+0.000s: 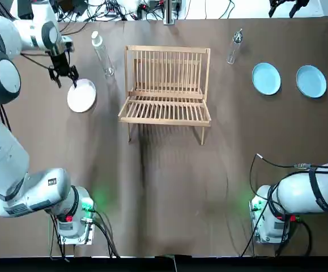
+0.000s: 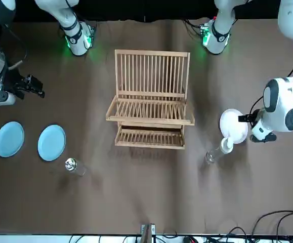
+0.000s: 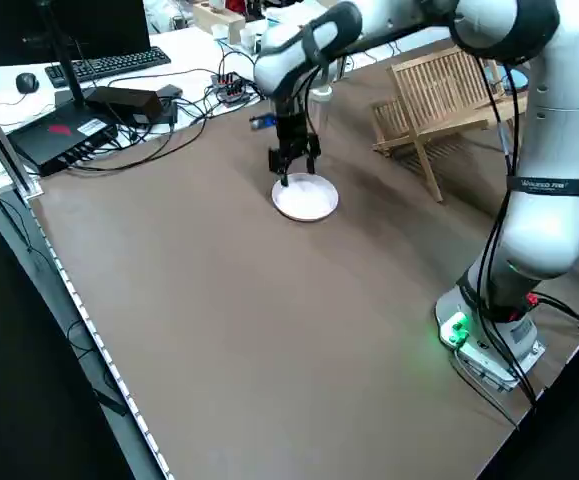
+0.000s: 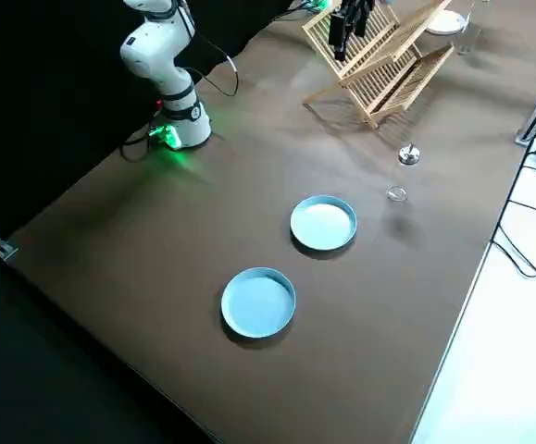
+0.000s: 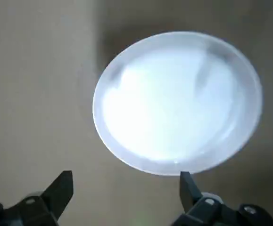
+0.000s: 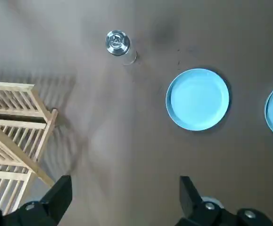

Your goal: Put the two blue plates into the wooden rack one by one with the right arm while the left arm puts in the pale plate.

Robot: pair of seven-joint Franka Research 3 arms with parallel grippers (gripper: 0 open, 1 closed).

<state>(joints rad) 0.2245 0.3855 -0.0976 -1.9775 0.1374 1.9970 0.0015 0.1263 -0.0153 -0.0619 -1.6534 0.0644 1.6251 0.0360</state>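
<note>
Left of the rack [image 1: 166,85], the pale plate [image 1: 81,96] lies flat beside the wide-spread left hand [image 1: 65,79].

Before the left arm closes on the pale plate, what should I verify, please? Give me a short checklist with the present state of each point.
1. Left gripper open: ok, its fingers stand apart over the pale plate.
2. Plate rim between the fingers: cannot tell; the plate lies flat on the table.
3. Wooden rack free: ok, no plate is in it.
4. Path to the rack clear: not ok, a clear bottle stands beside the plate on the rack's side, probably near the path.
5. Right gripper out of the way: ok, it is open and high above the table; the blue plates lie untouched.
</note>
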